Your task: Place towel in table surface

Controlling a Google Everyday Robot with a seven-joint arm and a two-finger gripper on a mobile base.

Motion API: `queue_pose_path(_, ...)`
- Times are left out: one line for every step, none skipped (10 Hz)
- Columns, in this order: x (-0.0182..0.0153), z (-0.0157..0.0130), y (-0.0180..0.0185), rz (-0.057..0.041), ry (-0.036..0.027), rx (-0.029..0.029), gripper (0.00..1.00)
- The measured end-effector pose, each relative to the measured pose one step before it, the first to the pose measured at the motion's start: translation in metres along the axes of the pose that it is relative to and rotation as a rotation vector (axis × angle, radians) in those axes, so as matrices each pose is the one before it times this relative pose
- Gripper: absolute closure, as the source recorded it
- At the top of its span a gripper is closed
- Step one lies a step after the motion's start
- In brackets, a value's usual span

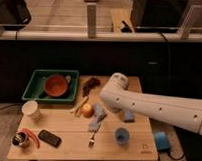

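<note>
The towel (pixel 97 118), a small crumpled pale blue-grey cloth, lies on the table surface (pixel 68 129) near its middle, beside an orange fruit (pixel 87 110). My white arm (pixel 143 105) reaches in from the right, and its rounded end hangs over the table just right of the towel. My gripper is hidden under that arm end, so it does not show. Nothing visible hangs from the arm.
A flat blue pad (pixel 128 116) lies partly under the arm. In front are a blue cup (pixel 121 136) and a fork (pixel 92 139). A green tray (pixel 34 87) with a red bowl (pixel 56 86) stands back left. A white cup (pixel 31 110), phone (pixel 49 138) and can (pixel 19 140) sit left.
</note>
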Motion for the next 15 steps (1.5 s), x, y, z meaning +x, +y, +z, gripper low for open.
queue_pose_path(-0.00079, 0.00346, -0.00240, -0.01744, -0.00158, 0.00099, 0.20)
queue_pose_path(-0.00283, 0.00232, -0.00500, -0.02248, -0.00338, 0.00160, 0.20)
queue_pose_path(-0.00224, 0.00195, -0.00365, -0.01480, -0.00306, 0.00055, 0.20)
queue_pose_path(-0.00150, 0.00174, -0.00288, -0.01357, -0.00295, 0.00088, 0.20)
queue_pose_path(-0.00031, 0.00284, -0.00133, -0.01163, -0.00492, -0.00156, 0.20)
queue_pose_path(-0.00102, 0.00412, -0.00159, -0.00721, -0.00949, -0.00137, 0.20)
queue_pose_path(-0.00120, 0.00215, -0.00280, -0.00522, -0.00636, 0.00186, 0.20)
queue_pose_path(-0.00221, 0.00288, -0.00405, -0.00772, -0.00835, 0.00297, 0.20)
queue_pose_path(-0.00069, 0.00303, -0.00153, -0.01108, -0.00575, 0.00124, 0.21)
queue_pose_path(0.00031, 0.00225, -0.00026, 0.00044, -0.00628, 0.00028, 0.26)
queue_pose_path(-0.00087, 0.00404, -0.00089, -0.00067, -0.00914, -0.00017, 0.29)
queue_pose_path(-0.00219, 0.00375, -0.00301, -0.00091, -0.00998, 0.00120, 0.25)
queue_pose_path(-0.00163, 0.00245, -0.00220, 0.00024, -0.00822, 0.00180, 0.21)
queue_pose_path(-0.00051, 0.00158, -0.00089, 0.00224, -0.00785, 0.00026, 0.20)
queue_pose_path(0.00014, 0.00299, -0.00062, 0.00404, -0.01100, 0.00012, 0.20)
